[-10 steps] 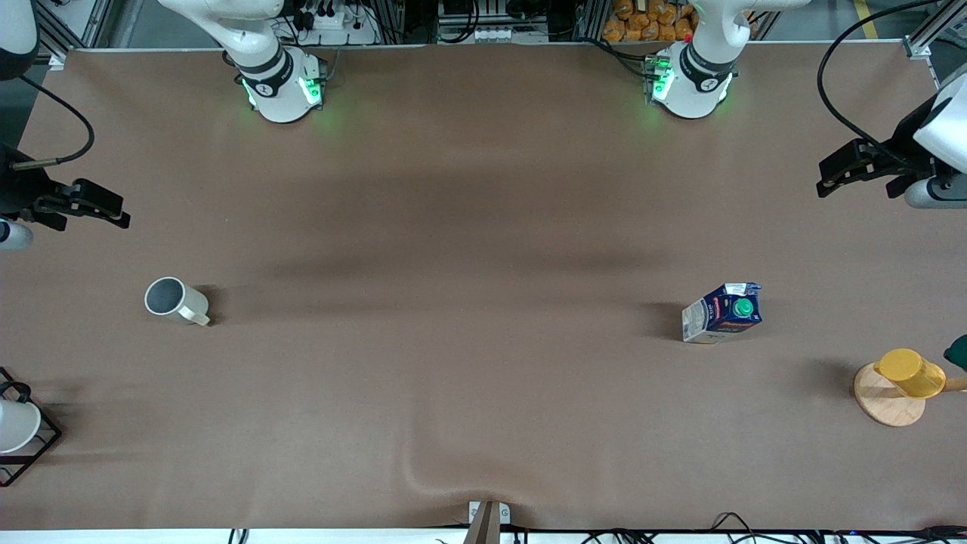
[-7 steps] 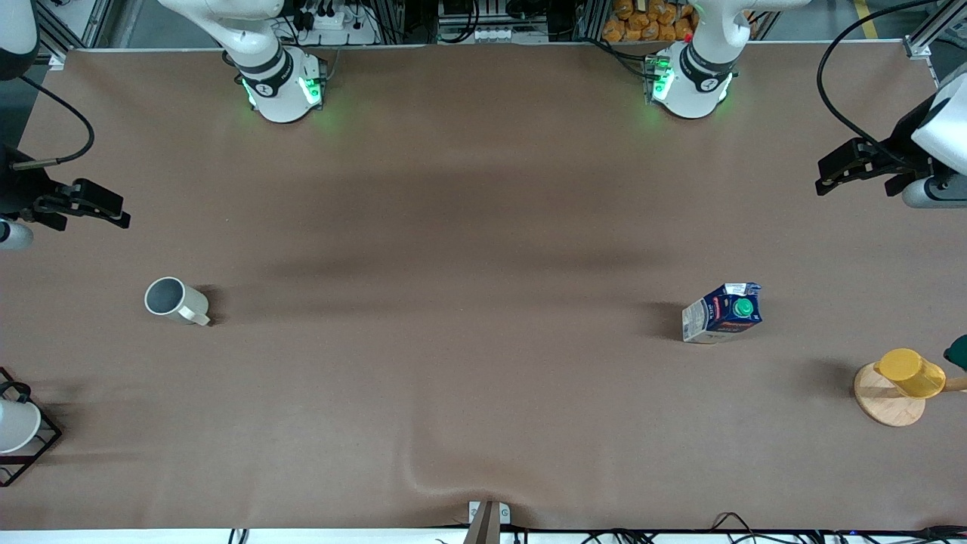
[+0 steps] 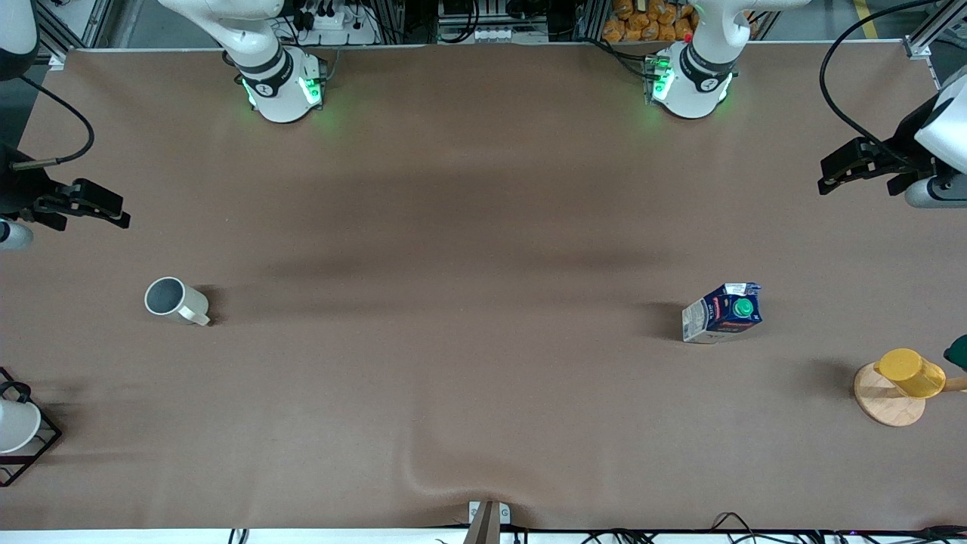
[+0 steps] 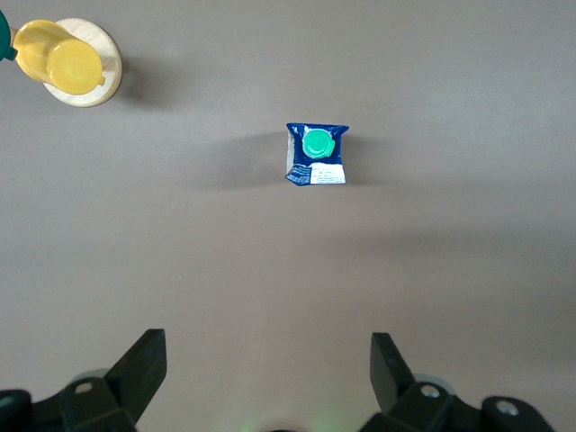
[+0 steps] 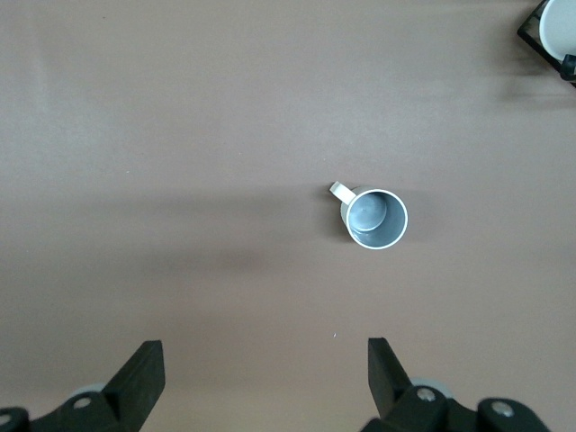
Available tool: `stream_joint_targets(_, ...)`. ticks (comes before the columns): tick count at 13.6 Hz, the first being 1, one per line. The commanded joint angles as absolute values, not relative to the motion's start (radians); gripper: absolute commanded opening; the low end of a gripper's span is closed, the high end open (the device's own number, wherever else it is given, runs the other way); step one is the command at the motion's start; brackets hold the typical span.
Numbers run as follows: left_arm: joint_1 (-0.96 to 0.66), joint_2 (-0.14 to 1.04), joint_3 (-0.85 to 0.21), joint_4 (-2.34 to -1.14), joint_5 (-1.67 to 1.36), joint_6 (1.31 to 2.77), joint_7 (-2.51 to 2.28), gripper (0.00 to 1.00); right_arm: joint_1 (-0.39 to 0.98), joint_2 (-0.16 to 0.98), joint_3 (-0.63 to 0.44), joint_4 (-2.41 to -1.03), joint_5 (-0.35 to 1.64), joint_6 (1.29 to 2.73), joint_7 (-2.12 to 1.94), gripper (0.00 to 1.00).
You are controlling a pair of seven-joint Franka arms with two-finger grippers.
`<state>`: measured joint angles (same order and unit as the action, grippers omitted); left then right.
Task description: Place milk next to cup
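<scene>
Upright on the brown table (image 3: 483,227), the milk (image 3: 723,313) stands toward the left arm's end, well apart from the cup (image 3: 175,301), which sits upright toward the right arm's end with its handle pointing toward the milk. Near the milk, closer to the front camera, a yellow cup (image 3: 910,372) hangs on a wooden stand (image 3: 885,399). High over its end of the table, the left gripper (image 4: 268,371) hangs with fingers spread wide, empty. Likewise the right gripper (image 5: 265,371) waits wide apart, holding nothing
</scene>
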<state>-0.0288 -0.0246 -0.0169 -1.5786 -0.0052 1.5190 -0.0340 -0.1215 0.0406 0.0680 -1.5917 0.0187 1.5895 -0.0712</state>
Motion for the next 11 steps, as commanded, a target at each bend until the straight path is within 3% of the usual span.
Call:
stream_joint_targets(1,-0.029,-0.021,-0.015,-1.569,0.011,1.502,-0.012,1.0,-0.129,0.04,0.067,-1.592,0.023,1.586,-0.083,1.0)
stream_joint_targets(11,-0.028,0.029,-0.018,-1.578,-0.002,1.535,-0.034,1.0,-0.13,0.04,0.067,-1.601,0.023,1.594,-0.083,1.0)
